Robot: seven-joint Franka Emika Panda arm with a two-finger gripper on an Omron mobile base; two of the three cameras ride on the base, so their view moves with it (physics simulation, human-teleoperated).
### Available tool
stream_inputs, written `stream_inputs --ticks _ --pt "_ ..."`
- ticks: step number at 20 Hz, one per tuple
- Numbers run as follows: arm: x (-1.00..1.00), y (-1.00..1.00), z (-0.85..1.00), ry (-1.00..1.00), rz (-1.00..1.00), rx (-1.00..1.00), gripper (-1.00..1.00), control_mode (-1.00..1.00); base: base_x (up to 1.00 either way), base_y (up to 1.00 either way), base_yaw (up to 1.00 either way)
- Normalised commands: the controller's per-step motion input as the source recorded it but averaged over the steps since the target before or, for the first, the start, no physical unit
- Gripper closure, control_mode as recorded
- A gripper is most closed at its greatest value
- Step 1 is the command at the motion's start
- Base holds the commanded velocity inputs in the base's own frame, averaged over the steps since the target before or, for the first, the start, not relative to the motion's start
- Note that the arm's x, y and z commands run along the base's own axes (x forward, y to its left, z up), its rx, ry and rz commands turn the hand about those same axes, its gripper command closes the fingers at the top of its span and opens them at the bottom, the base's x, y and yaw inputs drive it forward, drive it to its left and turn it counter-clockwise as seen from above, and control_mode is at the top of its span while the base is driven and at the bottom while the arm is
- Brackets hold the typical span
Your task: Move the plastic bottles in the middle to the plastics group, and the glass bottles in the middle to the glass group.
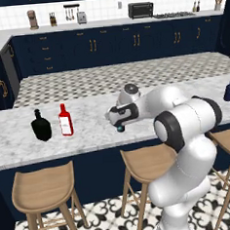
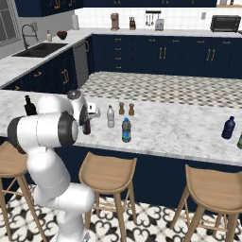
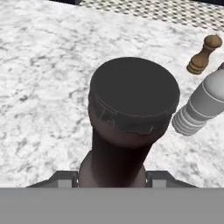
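The marble table [image 2: 189, 127] carries everything: the glass group, a squat black bottle [image 1: 40, 126] and a red bottle [image 1: 65, 120], far to the left, and the navy plastics bottle [image 2: 229, 127] far to the right. In the middle the claw [image 3: 113, 177] sits low around the slim dark glass bottle [image 3: 127, 118], a finger on each side of its neck; whether they press it I cannot tell. Just beside stand the clear water bottle [image 2: 110, 116], the blue-label bottle [image 2: 126, 130] and a brown shaker [image 3: 203, 54]. Best to grip squarely, lift straight, then carry left upright.
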Motion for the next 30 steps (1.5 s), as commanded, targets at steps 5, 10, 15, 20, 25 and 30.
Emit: stream_inputs --ticks 5,10,15,20,25,30 --pt "0.39 0.72 0.00 0.02 0.09 0.00 1.00 -1.00 0.00 0.00 0.00" --pt "0.22 0.63 0.00 0.02 0.12 0.00 1.00 -1.00 0.00 0.00 0.00" --pt "-0.04 0.43 0.01 -0.01 0.14 0.00 1.00 -1.00 0.00 0.00 0.00" --pt "-0.03 0.10 0.00 -0.04 0.13 0.07 1.00 -1.00 0.00 0.00 0.00" --pt "0.09 0.23 0.00 0.00 0.07 0.00 1.00 -1.00 0.00 0.00 0.00" --pt "0.18 0.36 0.07 0.02 0.01 0.00 1.00 -1.00 0.00 0.00 0.00"
